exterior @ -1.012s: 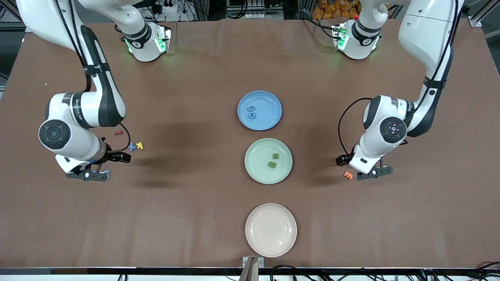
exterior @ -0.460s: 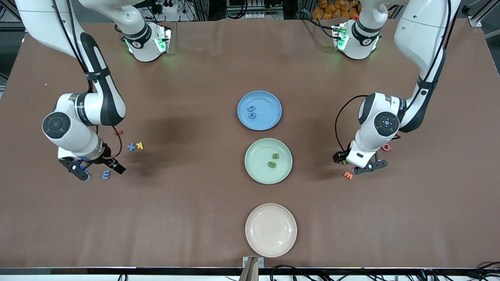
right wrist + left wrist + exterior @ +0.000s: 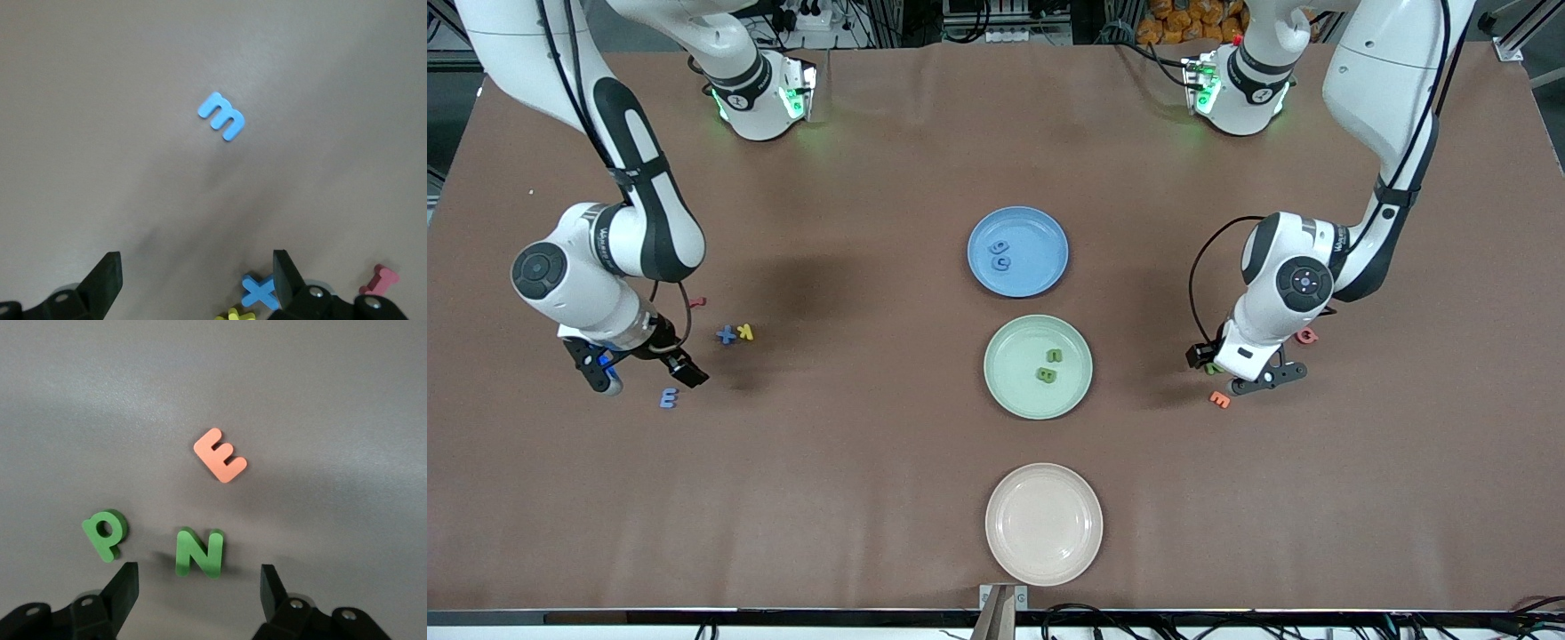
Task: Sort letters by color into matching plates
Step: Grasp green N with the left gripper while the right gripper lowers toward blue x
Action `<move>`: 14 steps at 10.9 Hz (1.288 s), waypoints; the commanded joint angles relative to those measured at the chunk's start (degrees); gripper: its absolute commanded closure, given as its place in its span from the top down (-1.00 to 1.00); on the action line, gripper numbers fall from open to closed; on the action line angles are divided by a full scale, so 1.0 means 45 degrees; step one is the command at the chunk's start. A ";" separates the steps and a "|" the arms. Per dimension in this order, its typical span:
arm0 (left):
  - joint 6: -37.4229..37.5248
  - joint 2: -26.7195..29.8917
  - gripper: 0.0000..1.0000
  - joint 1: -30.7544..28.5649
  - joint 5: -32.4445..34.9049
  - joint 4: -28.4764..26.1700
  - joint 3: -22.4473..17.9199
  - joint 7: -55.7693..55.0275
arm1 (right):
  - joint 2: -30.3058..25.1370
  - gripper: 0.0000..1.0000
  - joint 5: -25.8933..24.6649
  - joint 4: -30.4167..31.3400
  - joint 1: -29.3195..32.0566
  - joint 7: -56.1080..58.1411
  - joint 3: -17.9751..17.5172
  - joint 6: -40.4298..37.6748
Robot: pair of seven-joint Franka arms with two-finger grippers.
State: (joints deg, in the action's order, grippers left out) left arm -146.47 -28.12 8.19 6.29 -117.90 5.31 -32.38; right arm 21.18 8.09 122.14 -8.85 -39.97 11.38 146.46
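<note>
The blue plate (image 3: 1040, 233) holds two blue letters (image 3: 1001, 256). The green plate (image 3: 1005, 391) holds two green letters (image 3: 1048, 366). My left gripper (image 3: 1263, 380) is open low over the table at the left arm's end. In the left wrist view it (image 3: 199, 587) is right by a green N (image 3: 198, 552), with a green P (image 3: 105, 533) beside it; a bit of green (image 3: 1213, 369) shows by the hand. My right gripper (image 3: 605, 375) is open at the right arm's end (image 3: 195, 267), near a blue E (image 3: 669, 397) (image 3: 223, 115) and a blue X (image 3: 727, 334) (image 3: 260, 292).
An orange E (image 3: 1219, 400) (image 3: 221, 455) and a pink letter (image 3: 1306, 336) lie near the left gripper. A yellow K (image 3: 745, 332) and a red letter (image 3: 696, 302) lie by the blue X. A cream plate (image 3: 996, 533) sits nearest the front camera.
My right gripper has swung off the blue E toward the right arm's end of the table, uncovering it. My left gripper has shifted a little, onto the green letters.
</note>
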 commanded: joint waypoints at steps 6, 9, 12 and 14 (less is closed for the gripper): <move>-0.0497 -0.0469 0.40 -0.0101 0.0165 0.0224 0.0011 -0.0051 | -0.0059 1.00 0.2615 0.1763 0.0112 -0.0181 -0.0147 0.1395; -0.0497 -0.0469 0.29 -0.0335 0.0166 0.0283 0.0011 0.0359 | 0.0273 0.98 0.2656 0.2038 0.0112 -0.0181 -0.0147 0.1731; -0.0497 -0.0508 0.22 -0.0335 0.0166 0.0302 0.0011 0.0359 | 0.0410 0.96 0.2656 0.2116 0.0054 -0.0181 -0.0147 0.1809; -0.0497 -0.0566 0.21 -0.0335 0.0127 0.0341 0.0011 0.0359 | 0.0626 0.86 0.2637 0.2116 -0.0024 -0.0181 -0.0147 0.2062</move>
State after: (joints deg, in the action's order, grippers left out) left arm -148.24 -29.94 7.04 6.29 -117.11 5.11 -31.33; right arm 23.31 19.06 131.09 -8.82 -40.24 11.16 153.83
